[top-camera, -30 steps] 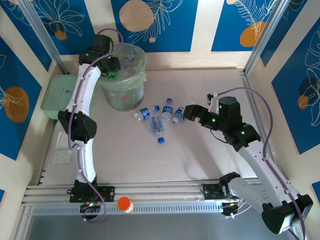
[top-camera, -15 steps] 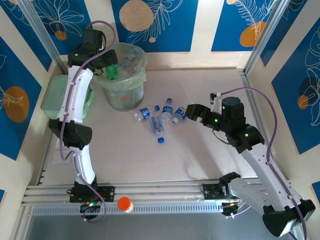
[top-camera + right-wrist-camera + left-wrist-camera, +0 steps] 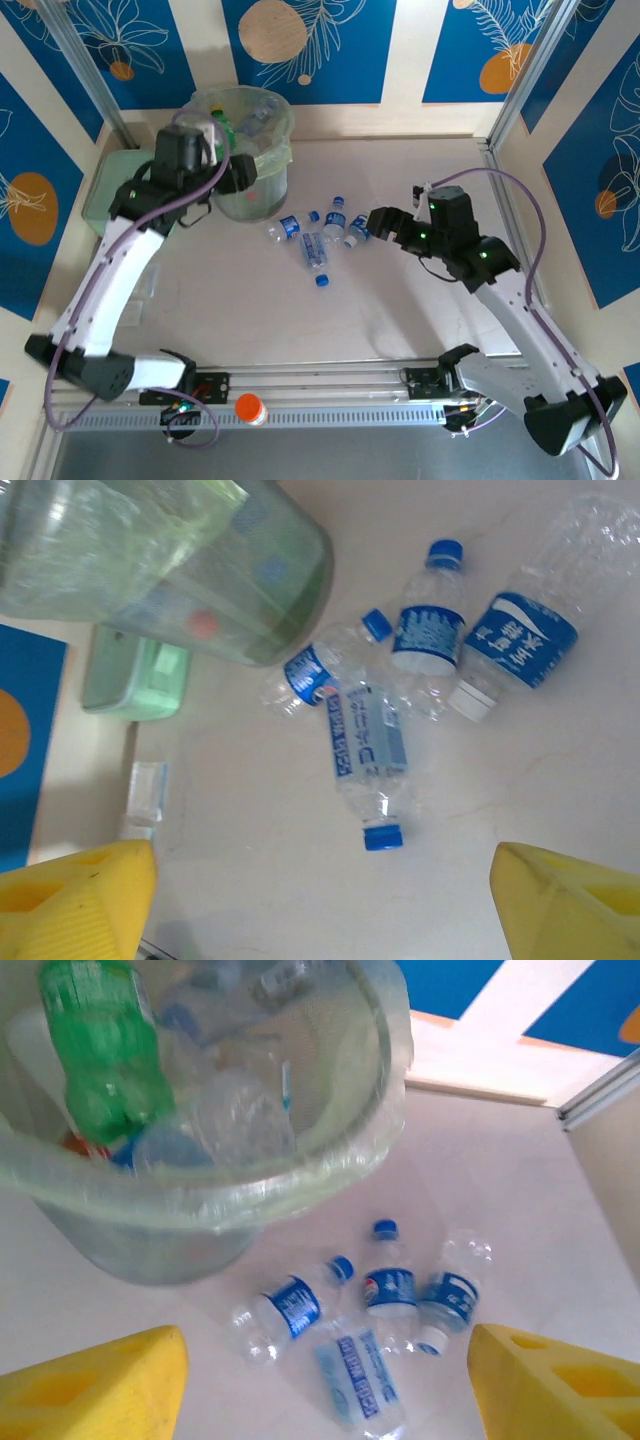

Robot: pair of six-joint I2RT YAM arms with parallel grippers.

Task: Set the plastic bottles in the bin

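Stray plastic bottles are lying mid-frame.
Both the left gripper and right gripper are gaping empty; bottles look light, crushable, slippery, so gripping the labelled middle seems best.

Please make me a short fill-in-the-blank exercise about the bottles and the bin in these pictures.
1. ____ clear plastic bottles lie on the pale table beside the round translucent green bin.
2. Inside that bin, the brightest bottle is ____.
3. The rightmost bottle on the table has a ____ cap; the others have blue caps.
Missing words: four, green, white.
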